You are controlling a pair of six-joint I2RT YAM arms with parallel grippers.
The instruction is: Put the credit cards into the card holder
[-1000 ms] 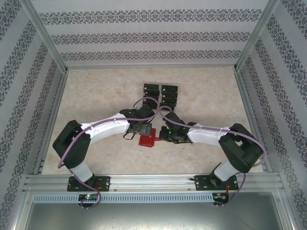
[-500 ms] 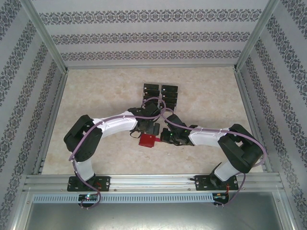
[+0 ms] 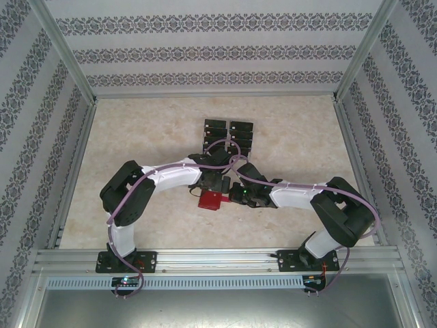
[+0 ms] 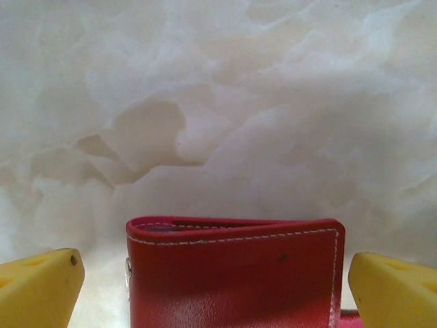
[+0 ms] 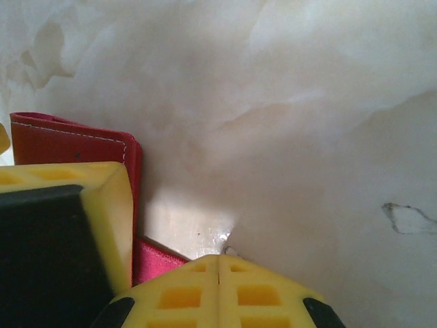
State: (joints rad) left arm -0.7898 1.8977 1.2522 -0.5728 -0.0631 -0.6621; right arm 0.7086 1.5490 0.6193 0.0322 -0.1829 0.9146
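While both pincers crowd the wallet (image 4: 232,249) at the middle of the table (image 3: 136,130), the left pincer (image 4: 217,290) is released. Its yellow fingers (image 4: 37,290) are spread wide with the wallet between them. Seen from that wrist, the red wallet lies folded shut, with white stitching along its top and side edges. A narrow gap shows at the left finger. The right finger sits just beside the wallet's corner, and contact there cannot be told.

The right pincer (image 5: 218,273) is clenched, both yellow fingertips pressed flat together with nothing seen between them. Just to its left a pinkish-red tab (image 5: 158,262) of the wallet runs up to those fingertips; whether they press on it cannot be told. Further left stands a yellow-and-black finger of the left pincer, with the wallet's red side behind it.

From above, the right pincer lies at the wallet's right edge and the left pincer over its far edge. The cards (image 3: 229,133) lie beyond both pincers in two neat columns on the table, black faces up, apart from the wallet.
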